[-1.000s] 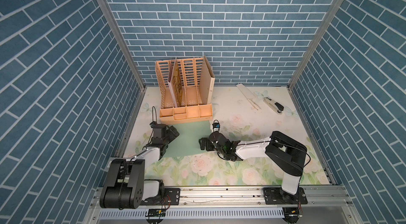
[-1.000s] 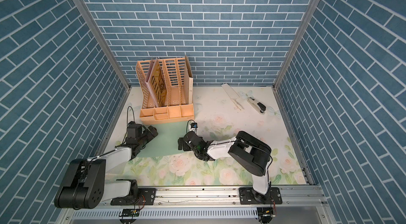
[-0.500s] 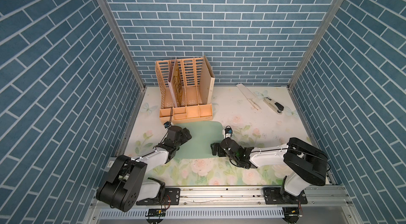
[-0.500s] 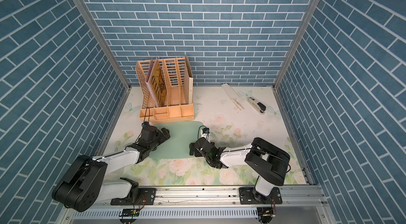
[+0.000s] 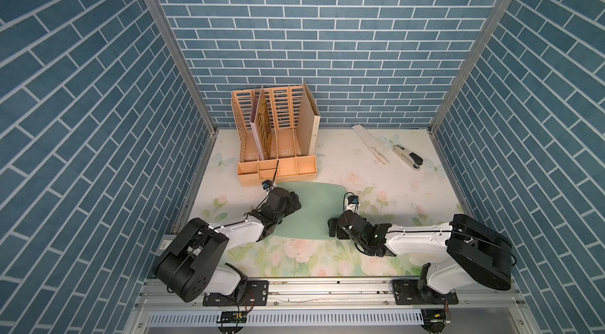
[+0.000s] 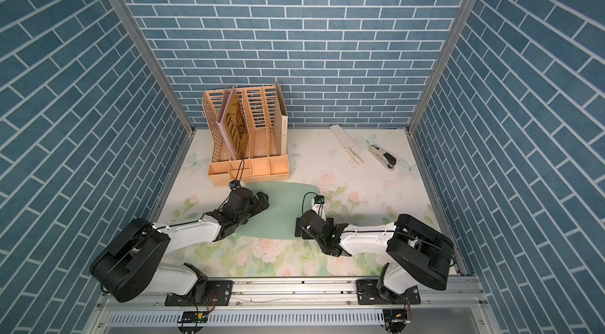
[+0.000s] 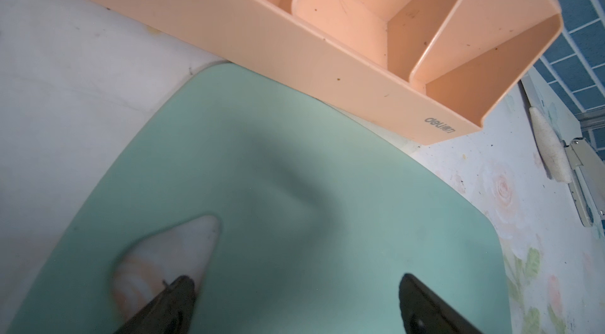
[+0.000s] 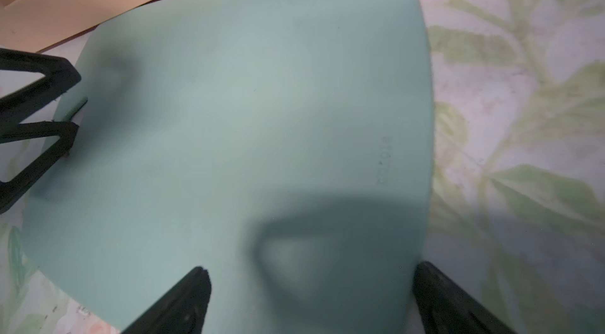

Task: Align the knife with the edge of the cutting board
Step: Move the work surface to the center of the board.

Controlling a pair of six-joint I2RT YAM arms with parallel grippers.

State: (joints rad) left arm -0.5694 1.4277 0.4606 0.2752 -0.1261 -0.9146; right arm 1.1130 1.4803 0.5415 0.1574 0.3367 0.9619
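Jaws of the left claw (image 5: 294, 203) and the right claw (image 5: 332, 228) stood wide apart, empty, at opposite sides of the cutting board (image 5: 311, 214) lying on the counter (image 5: 409, 198). The knife (image 5: 368, 139) lay far beyond the right claw, near a stapler (image 5: 407, 157).

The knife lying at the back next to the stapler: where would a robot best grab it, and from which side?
By the slim handle, from straight above, jaws closing across its narrow width. The knife lies flat, and its broad blade hugs the table, leaving little to pinch. The stapler lies close beside but apart, so there is probably room between.
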